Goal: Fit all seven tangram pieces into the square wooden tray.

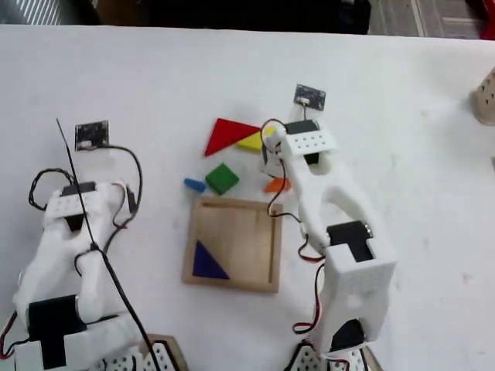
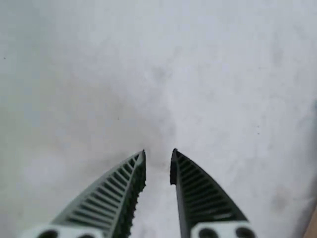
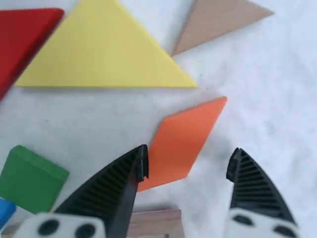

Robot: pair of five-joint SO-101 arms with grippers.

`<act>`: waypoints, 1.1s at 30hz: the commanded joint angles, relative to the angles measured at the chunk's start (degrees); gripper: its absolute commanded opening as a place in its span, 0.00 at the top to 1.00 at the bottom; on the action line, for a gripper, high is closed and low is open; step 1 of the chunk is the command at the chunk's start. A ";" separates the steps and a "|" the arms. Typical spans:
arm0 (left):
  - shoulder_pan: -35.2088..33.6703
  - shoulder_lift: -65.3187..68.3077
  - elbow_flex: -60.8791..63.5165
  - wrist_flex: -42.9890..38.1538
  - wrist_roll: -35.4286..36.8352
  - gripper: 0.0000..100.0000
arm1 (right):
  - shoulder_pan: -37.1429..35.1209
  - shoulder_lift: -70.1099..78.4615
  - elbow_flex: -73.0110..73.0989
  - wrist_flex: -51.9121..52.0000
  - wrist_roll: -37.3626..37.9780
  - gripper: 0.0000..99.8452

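Wooden and square, the tray [image 1: 240, 228] lies flat on the white table [image 1: 410, 170] between the two arms, and we see one dark blue triangle [image 1: 207, 263] inside it, in the near corner on the left arm's side. The other pieces sit on the table just beyond the tray's far edge: a red triangle [image 1: 227, 135] with a yellow triangle [image 1: 252, 142] against its side, a green square [image 1: 222, 178] nearer the tray, a small light blue piece [image 1: 195, 185] just beside the green one, and an orange parallelogram [image 1: 277, 185] close to the tray's far corner on the right arm's side. In the right wrist view we also make out a plain tan triangle [image 3: 218, 20] just past the yellow one. The right gripper [image 3: 189, 158] hangs over the orange parallelogram with its jaws spread wide and holding nothing; one finger overlaps the piece's edge, and we cannot tell whether it touches. The left gripper [image 2: 158, 157] is over bare table, well apart from the pieces, its jaws a narrow gap apart with nothing between them
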 commanded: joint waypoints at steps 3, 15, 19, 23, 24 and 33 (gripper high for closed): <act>-0.31 -0.22 -2.55 0.70 -0.35 0.90 | -0.04 2.07 -2.99 -1.54 -1.32 0.74; -0.31 -0.22 -2.55 0.62 -0.35 0.90 | 1.10 7.87 -11.78 6.11 1.76 0.98; -0.40 -0.13 -2.55 0.62 -0.35 0.90 | 2.24 4.70 -12.04 10.77 3.78 0.98; -0.40 -0.13 -2.55 0.62 -0.44 0.90 | 1.89 -3.56 -11.43 18.86 4.84 0.98; -0.40 -0.13 -2.55 0.62 -0.44 0.90 | 1.63 -5.93 -10.64 20.62 6.07 0.98; -0.40 0.04 -2.64 0.62 -0.44 0.90 | -8.75 -27.56 18.99 7.60 20.13 0.98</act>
